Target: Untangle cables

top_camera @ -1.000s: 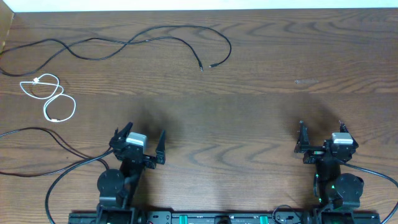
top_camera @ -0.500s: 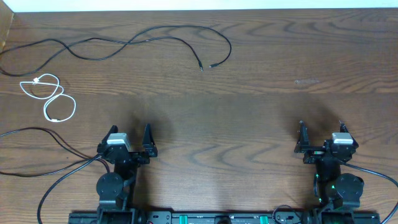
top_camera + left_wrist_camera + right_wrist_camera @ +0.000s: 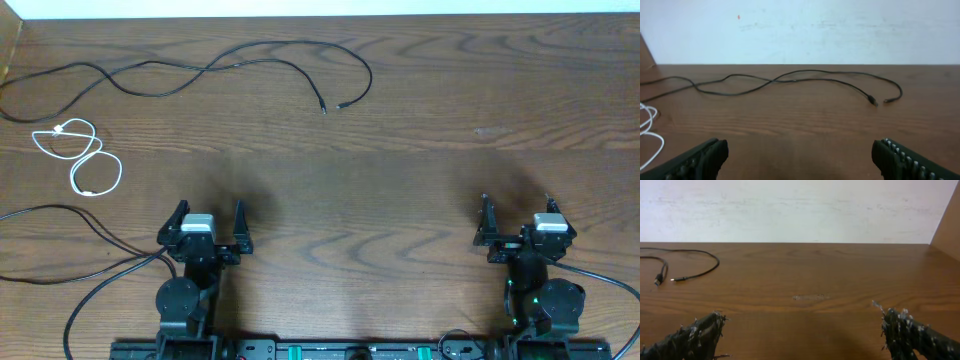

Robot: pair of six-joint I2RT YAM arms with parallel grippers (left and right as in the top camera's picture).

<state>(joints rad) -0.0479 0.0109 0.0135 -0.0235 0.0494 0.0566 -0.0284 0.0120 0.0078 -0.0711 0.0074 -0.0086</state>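
Two long black cables (image 3: 215, 62) lie across the far left of the table, crossing each other; their plug ends (image 3: 331, 106) rest close together near the middle. In the left wrist view the black cables (image 3: 790, 77) run across the far table. A shorter white cable (image 3: 88, 160) lies looped at the left, apart from them, and shows as the white cable (image 3: 649, 125) at the left wrist view's edge. My left gripper (image 3: 209, 210) (image 3: 800, 150) is open and empty near the front edge. My right gripper (image 3: 516, 205) (image 3: 800, 320) is open and empty at the front right. The black plug ends (image 3: 667, 279) show far left in the right wrist view.
A thicker black arm cable (image 3: 70, 220) snakes from the front edge to the left gripper. A pale wall (image 3: 800, 30) bounds the far side of the table. A wooden side panel (image 3: 947, 225) stands at the far right.
My left gripper has swung from a tilted pose to straight and shifted a little left and back. The right arm and the cables have not moved.
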